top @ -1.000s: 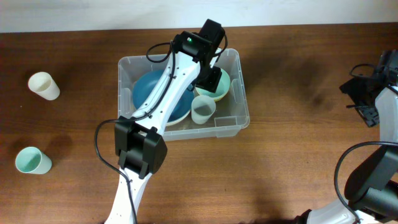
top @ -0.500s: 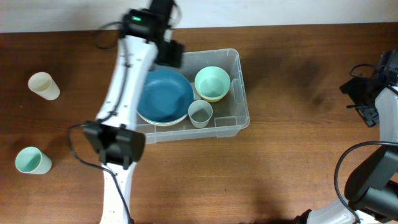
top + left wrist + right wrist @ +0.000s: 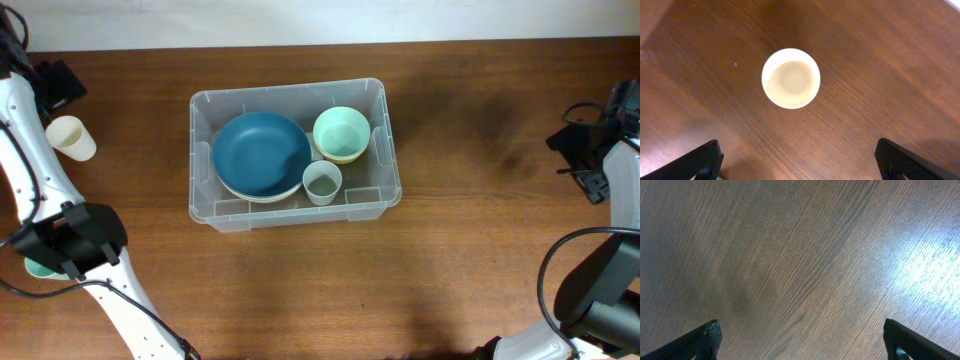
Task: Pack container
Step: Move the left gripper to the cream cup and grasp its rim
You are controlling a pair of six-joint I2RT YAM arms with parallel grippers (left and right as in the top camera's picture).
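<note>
A large clear plastic container [image 3: 199, 150] sits on a dark wooden tabletop [image 3: 470, 250], seen from overhead. Inside it lie a wide blue bowl [image 3: 262, 152] on the left, a pale green bowl [image 3: 341, 133] in the far right corner, and a small translucent cup [image 3: 322, 181] at the near wall, just beside both bowls. Well to the left of the container a cream cup [image 3: 70, 137] stands upright on the tabletop. Nearer the front on that same side, a teal cup [image 3: 38, 268] is partly hidden under a joint of the left arm [image 3: 25, 150]. The left arm reaches far out to the left of the container. Its wrist camera looks straight down on the cream cup [image 3: 791, 78], with the jaws spread wide at the lower corners of that view, holding nothing and not touching the cup. The right arm [image 3: 625, 170] rests well to the right of the container, its jaws also wide and empty over bare wood. The step in hand appears to be fetching the cream cup, with two cups left to pack. The next move likely calls for lowering the jaws around the cup's rim and closing gently so the light cup does not tip. It would then go into the free space along the container's right wall.
</note>
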